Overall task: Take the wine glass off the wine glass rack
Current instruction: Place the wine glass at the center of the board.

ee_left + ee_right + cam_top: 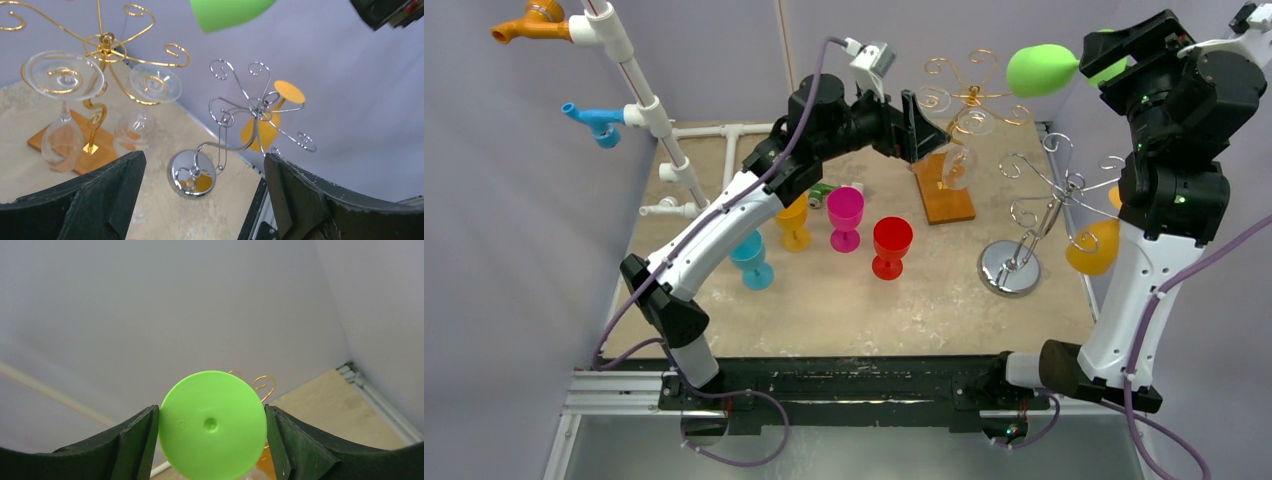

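- Green wine glass (1044,68): up in the air at about 1 o'clock over the table, lying sideways with the bowl toward 9 o'clock, apparently free of every hook.
- Risk of a slip: seems pinched only across its round foot, so likely to twist or drop with a quick swing or a slackened squeeze.
- Risk of a knock: bowl near the top scrolls of the gold rack (972,95) at 12 o'clock, hung with clear glasses (63,75); easily caught on a scroll by a careless sweep toward 9 o'clock, enough to shake those loose.
- Lower down, at 3 o'clock: silver rack (1042,200) with a yellow glass (1092,247) on it, probably in the path of a fall or a hasty descent.
- Right gripper (211,415): closed partway on the green glass, foot filling the gap between the fingers, bowl jutting out past the tips.
- Left gripper (205,154): spread wide, holding nothing, at 9 o'clock of the gold rack, apart from the green glass.
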